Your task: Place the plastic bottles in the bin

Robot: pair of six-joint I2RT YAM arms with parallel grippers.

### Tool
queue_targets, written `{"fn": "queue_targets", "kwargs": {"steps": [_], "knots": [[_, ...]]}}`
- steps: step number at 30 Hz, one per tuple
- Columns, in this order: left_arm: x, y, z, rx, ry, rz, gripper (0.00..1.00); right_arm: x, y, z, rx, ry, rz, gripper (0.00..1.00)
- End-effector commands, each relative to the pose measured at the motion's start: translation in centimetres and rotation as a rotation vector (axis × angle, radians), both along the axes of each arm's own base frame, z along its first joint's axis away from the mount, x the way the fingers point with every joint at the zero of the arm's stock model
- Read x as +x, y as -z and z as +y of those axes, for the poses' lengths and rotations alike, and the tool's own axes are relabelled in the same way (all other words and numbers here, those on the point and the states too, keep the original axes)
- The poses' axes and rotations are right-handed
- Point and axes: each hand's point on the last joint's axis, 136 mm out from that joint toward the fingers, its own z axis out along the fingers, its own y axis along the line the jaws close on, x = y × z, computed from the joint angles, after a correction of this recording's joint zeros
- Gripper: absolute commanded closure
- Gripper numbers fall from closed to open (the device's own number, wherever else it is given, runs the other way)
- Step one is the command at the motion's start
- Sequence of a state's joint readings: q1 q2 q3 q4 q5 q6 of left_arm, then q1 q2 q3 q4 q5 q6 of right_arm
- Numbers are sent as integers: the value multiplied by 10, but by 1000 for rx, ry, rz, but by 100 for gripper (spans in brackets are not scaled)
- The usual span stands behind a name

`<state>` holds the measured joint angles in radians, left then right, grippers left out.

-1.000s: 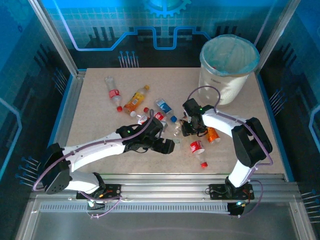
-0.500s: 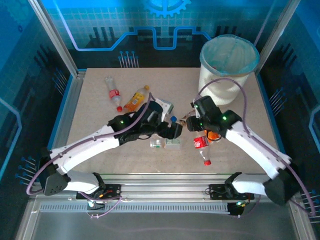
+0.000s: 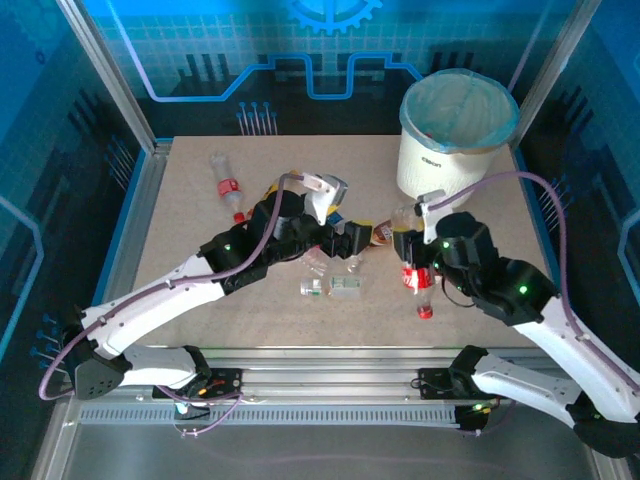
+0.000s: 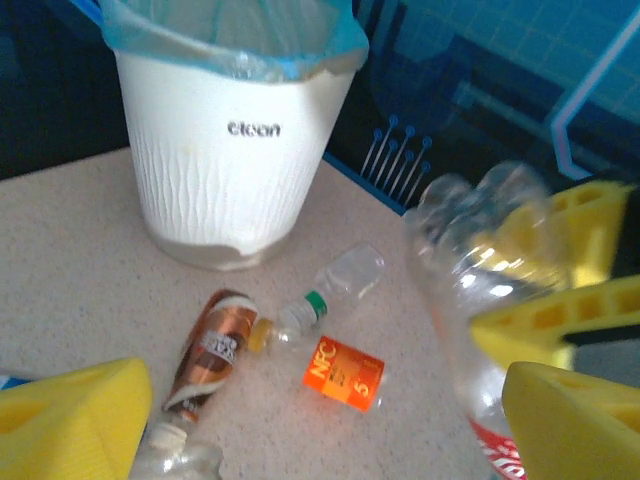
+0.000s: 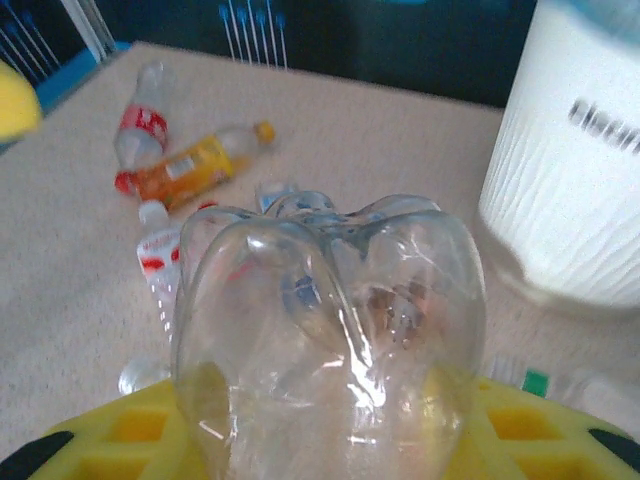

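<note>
Top view: the right pincer is clamped on a clear bottle at 4 o'clock, with its red cap toward the near edge. The bin stands at 1 o'clock. The left pincer sits just beside the right one, so the arms could knock together during the carry. The speckled beige surface has metal rails around it, and blue-lit circuit-pattern walls stand beyond.

Left wrist view: the left pincer is wide open and holds nothing. A brown bottle lies at 7 o'clock and the bin at 11 o'clock. A careless sweep could scatter the loose bottles. Dark blue panels rise behind the surface edge.

Right wrist view: the right pincer squeezes the clear bottle, whose base points forward. Thin, slick plastic may buckle and slip free. The bin is at 2 o'clock, and an orange bottle lies at 10 o'clock.
</note>
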<state>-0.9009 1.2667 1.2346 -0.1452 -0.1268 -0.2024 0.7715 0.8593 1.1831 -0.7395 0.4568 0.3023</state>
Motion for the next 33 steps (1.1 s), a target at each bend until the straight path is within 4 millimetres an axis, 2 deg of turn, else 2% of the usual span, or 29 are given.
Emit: {"fn": "queue_targets", "kwargs": {"steps": [1, 5, 8, 11, 15, 18, 21, 24, 28, 33], "knots": [[9, -40, 2, -55, -46, -124, 8, 10, -76, -8, -10, 15, -208, 57], [25, -62, -9, -25, -67, -167, 8, 31, -148, -10, -26, 7, -352, 57], [35, -79, -18, -11, -67, -210, 8, 56, -194, -14, 16, 20, -419, 57], [45, -92, -26, -5, -66, -244, 7, 88, -227, -19, 10, 52, -491, 57], [54, -101, -31, -13, -67, -262, 7, 145, -253, -40, 6, 146, -563, 59], [60, -101, -30, -14, -76, -263, 7, 196, -255, -64, 20, 224, -572, 60], [65, -95, -26, -10, -92, -255, 7, 245, -241, -86, 6, 295, -551, 59], [71, -88, -21, -8, -108, -239, 7, 287, -217, -104, -40, 345, -511, 59], [76, -76, -19, 3, -121, -214, 7, 324, -177, -125, -102, 404, -428, 59], [82, -61, -15, 23, -144, -189, 7, 353, -132, -134, -106, 422, -355, 57]]}}
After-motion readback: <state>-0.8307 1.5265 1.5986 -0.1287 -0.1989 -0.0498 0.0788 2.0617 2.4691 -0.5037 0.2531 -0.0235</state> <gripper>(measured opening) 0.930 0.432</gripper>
